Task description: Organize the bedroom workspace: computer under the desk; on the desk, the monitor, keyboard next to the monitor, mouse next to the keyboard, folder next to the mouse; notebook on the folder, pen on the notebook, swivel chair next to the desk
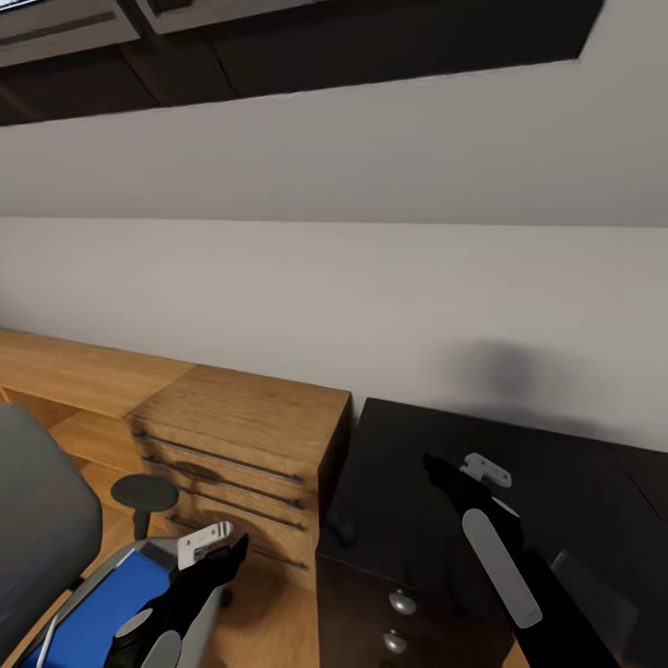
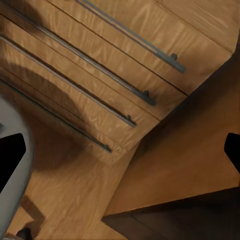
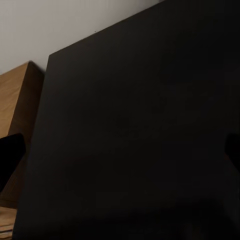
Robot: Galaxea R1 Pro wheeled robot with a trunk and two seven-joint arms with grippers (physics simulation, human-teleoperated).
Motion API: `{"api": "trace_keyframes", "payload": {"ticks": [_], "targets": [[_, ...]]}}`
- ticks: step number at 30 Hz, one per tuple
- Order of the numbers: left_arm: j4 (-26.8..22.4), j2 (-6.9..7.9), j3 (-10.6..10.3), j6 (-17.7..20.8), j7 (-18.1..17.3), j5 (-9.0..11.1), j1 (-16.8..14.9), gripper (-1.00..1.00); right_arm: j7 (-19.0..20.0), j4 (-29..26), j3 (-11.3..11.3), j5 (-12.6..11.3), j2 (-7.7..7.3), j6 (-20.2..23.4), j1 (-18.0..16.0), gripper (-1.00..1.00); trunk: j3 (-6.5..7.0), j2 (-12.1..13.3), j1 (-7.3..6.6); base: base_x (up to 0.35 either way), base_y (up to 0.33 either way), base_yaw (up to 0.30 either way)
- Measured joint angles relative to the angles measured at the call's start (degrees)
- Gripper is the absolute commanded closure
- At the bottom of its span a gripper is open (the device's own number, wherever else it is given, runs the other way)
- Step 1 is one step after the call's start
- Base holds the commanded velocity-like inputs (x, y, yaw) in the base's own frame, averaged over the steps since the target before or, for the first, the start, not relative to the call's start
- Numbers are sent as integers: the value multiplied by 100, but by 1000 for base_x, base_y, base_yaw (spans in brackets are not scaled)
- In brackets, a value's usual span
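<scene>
1. The left pincer [image 1: 227, 547] is seen low at the left in the head view. Its fingers are spread apart, with nothing between them.
2. The left pincer is held above the front of the swivel chair [image 1: 42, 520], with the wood floor [image 2: 65, 200] under it.
3. The blue folder [image 1: 102, 608] is seen lying flat on the chair seat, just beside the left arm.
4. The right pincer [image 1: 445, 468] is held over the black bench [image 1: 399, 445]. Its fingers are also apart, and nothing is held.
5. A small dark lump [image 1: 341, 531] is seen on the bench near its left edge. It cannot be told what it is.
6. Two round silver knobs [image 1: 402, 603] are seen on the dark drawers under the bench.
7. A wooden dresser [image 1: 241, 445] with long grey handles [image 2: 125, 87] is stood just beside the bench, against the pale wall [image 1: 371, 297].
</scene>
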Motion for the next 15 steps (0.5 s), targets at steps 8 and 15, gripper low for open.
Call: {"api": "trace_keyframes", "payload": {"ticks": [8,15], "targets": [[0,0,3,1,-1,0,-1,-100,14,12,17,1,10,-3,1,-100,-34,0,2,99,-150,198],[-15,0,19,-10,-3,-5,0,-100,16,15,198,11,9,-3,1,-100,-70,1,3,13,-23,215]]}}
